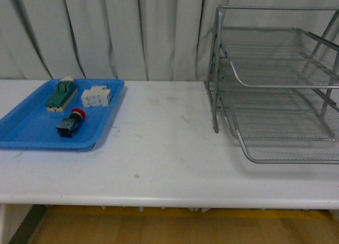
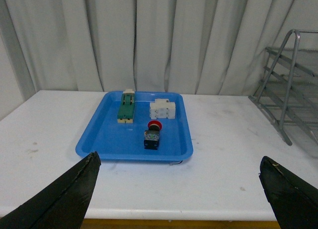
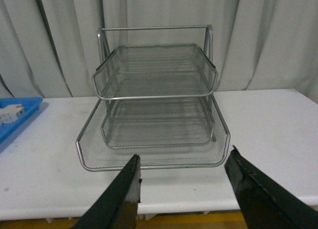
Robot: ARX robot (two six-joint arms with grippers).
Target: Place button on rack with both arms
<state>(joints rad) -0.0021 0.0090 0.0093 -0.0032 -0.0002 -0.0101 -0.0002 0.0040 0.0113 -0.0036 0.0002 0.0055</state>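
Left end effector [image 2: 179, 158] wide apart toward button [image 2: 152, 136] (on blue tray [image 2: 110, 135]); right end effector [image 3: 184, 153] half open toward rack [image 3: 155, 96].

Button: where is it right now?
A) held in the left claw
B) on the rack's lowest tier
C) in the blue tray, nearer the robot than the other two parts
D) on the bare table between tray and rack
C: the button lies inside the blue tray, in front of the green-and-cream block and the white block. It is well apart from the rack, and the left claw is open and holds nothing.
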